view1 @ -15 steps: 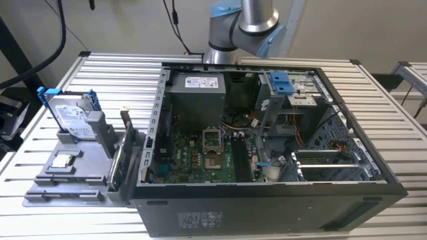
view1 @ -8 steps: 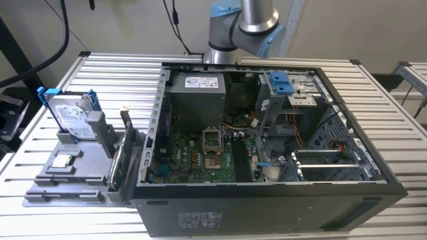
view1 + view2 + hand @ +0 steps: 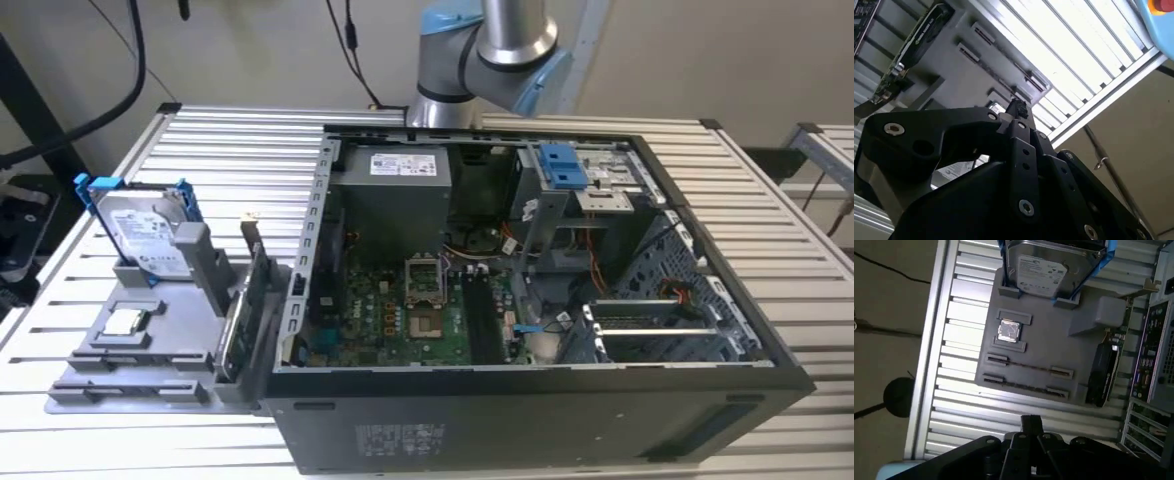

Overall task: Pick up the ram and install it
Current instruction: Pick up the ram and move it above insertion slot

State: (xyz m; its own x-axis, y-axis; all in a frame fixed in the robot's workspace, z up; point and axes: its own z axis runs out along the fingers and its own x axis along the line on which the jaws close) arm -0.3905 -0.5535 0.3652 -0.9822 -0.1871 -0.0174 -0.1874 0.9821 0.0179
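Two slim ram sticks stand on edge in the grey holder tray (image 3: 1054, 325), one (image 3: 1029, 366) just behind the other (image 3: 1021, 385), each held between end clips. My gripper (image 3: 1030, 424) hangs high above the slatted table beside the tray's ram side, apart from both sticks. Its black fingers meet at the tip with nothing between them, and the same tip (image 3: 1016, 108) shows in the second wrist view. The open computer case (image 3: 534, 420) lies on its side, with the motherboard (image 3: 400, 300) and its dark memory slots (image 3: 478, 318) exposed.
The tray also carries a silver hard drive with blue rails (image 3: 1046, 267), a small processor chip (image 3: 1008, 331) and a green expansion card (image 3: 1106, 372) standing next to the case's rear panel (image 3: 1154, 350). The arm (image 3: 481, 50) rises behind the case.
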